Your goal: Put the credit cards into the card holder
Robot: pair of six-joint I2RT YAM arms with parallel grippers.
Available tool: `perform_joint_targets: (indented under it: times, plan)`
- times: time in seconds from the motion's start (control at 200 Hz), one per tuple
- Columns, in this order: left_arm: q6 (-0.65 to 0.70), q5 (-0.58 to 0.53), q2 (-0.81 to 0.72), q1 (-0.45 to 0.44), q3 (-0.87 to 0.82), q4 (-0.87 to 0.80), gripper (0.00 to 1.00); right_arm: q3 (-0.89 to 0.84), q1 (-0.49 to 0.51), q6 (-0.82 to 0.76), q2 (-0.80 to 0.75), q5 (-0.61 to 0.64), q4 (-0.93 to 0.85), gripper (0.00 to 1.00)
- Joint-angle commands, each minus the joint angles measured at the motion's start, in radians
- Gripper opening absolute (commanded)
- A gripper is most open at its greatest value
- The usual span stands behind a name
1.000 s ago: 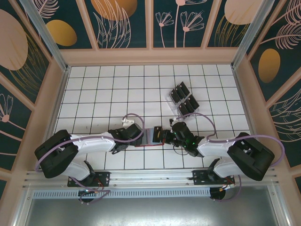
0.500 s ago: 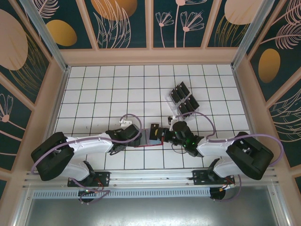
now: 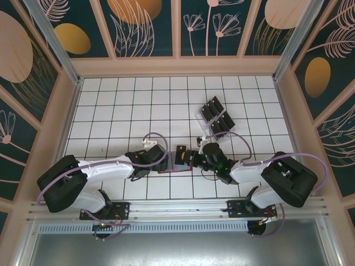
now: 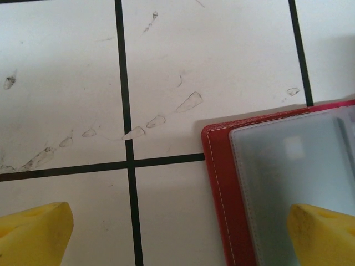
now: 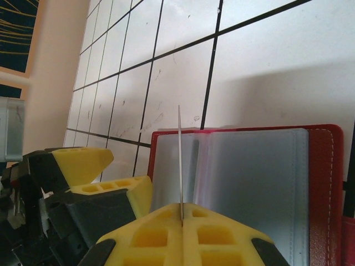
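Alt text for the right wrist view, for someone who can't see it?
The right claw, shut, pinches a thin credit card seen edge-on, standing upright over the grey-blue pockets of the open red card holder. The holder lies on a white table with black grid lines, with the left claw at lower left.

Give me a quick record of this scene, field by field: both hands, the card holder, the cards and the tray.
left hand: open, one finger over the card holder's inner pocket
right hand: shut on one card, seen edge-on above the card holder
card holder: red, lying open on the table between the two hands
other cards: black, in the clear tray, farther back on the right
task state: the held card appears not yet in a pocket
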Motion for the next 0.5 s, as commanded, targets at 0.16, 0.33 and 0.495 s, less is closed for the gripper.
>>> perform_joint_targets:
  times: [0.16, 0.33, 0.495]
  plan:
    - [-0.044, 0.002, 0.022, -0.001, -0.063, 0.001, 0.98, -0.016, 0.001, -0.038, 0.037, -0.004, 0.1, 0.0]
    - [-0.054, -0.004, 0.032, -0.001, -0.075, -0.008, 0.98, -0.019, 0.0, -0.042, 0.06, -0.008, 0.132, 0.0]
    - [-0.059, -0.005, 0.035, -0.001, -0.078, -0.008, 0.98, -0.025, -0.002, -0.051, 0.08, -0.009, 0.162, 0.0]
